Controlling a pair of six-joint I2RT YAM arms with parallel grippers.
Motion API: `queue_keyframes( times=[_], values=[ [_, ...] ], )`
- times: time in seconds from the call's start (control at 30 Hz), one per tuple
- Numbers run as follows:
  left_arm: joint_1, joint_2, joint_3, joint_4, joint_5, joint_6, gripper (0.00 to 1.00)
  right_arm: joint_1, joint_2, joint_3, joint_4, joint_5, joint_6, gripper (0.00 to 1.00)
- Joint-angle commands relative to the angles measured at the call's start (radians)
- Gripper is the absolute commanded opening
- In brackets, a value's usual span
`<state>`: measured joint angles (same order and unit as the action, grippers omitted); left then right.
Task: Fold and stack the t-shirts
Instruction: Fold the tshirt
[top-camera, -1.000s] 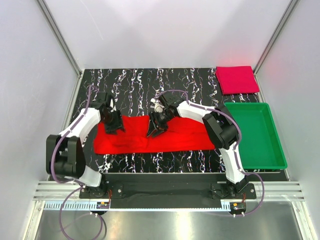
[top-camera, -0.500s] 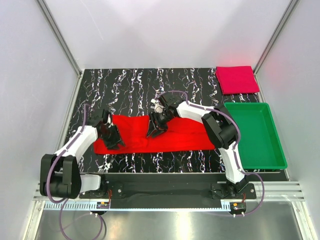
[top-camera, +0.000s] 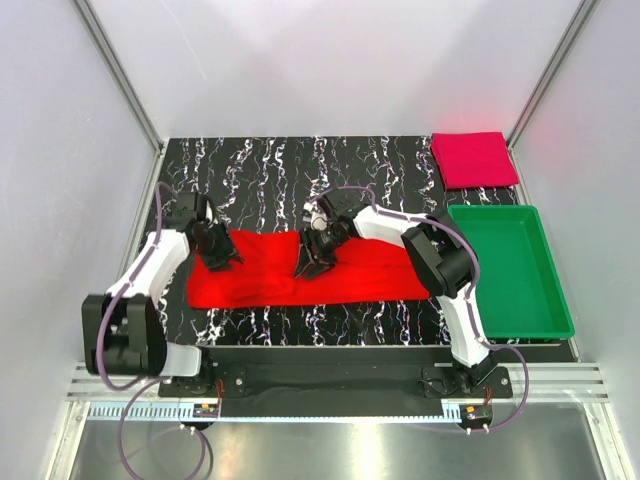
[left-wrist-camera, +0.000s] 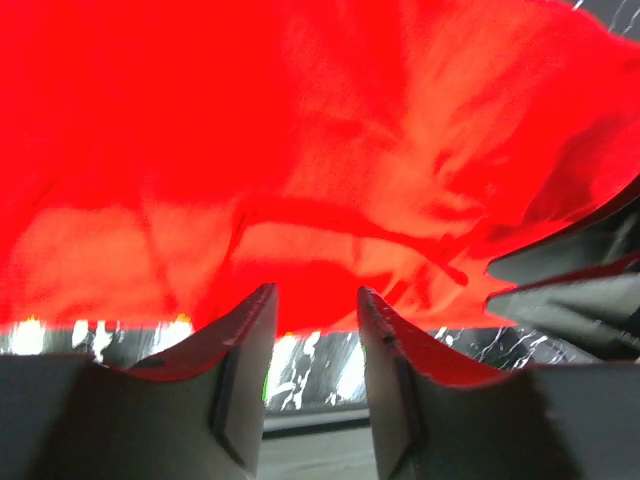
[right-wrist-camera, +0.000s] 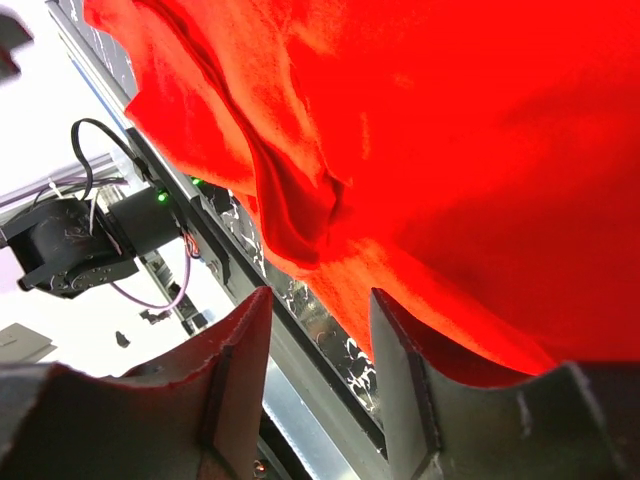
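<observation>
**Red t-shirt spread out, grippers over left part and middle**

It lies on the near half of the table, long axis left to right; left gripper over its left part, right gripper over its middle; both parted, nothing between the fingers; cloth extends nearward from each; crimson t-shirt lies folded, far right.

Black marbled tbl: red shirt ctr, crimson shirt far-right, green tray right.
</observation>
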<state>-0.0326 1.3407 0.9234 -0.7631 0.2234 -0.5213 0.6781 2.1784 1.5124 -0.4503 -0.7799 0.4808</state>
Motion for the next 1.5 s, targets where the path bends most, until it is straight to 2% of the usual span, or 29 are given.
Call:
queue_keyframes(
  times=[0.0, 0.5, 0.63, 1.1, 1.23, 1.47],
  values=[
    [0.011, 0.112, 0.046, 0.051, 0.088, 0.066, 0.40, 0.011, -0.023, -0.017, 0.039, -0.024, 0.027, 0.52],
    [0.023, 0.178, 0.031, 0.048, 0.027, 0.063, 0.43, 0.011, -0.040, -0.087, 0.119, -0.035, 0.090, 0.53],
    [0.023, 0.204, 0.026, 0.057, 0.017, 0.072, 0.47, 0.011, -0.032, -0.090, 0.136, -0.047, 0.105, 0.53],
    [0.023, 0.276, 0.034, 0.096, 0.004, 0.107, 0.48, 0.009, -0.020, -0.090, 0.189, -0.067, 0.143, 0.53],
    [0.023, 0.272, 0.023, 0.120, 0.031, 0.107, 0.43, 0.011, -0.022, -0.115, 0.234, -0.067, 0.197, 0.53],
    [0.023, 0.272, 0.005, 0.131, 0.067, 0.103, 0.25, 0.011, -0.038, -0.165, 0.297, -0.038, 0.271, 0.55]
  ],
)
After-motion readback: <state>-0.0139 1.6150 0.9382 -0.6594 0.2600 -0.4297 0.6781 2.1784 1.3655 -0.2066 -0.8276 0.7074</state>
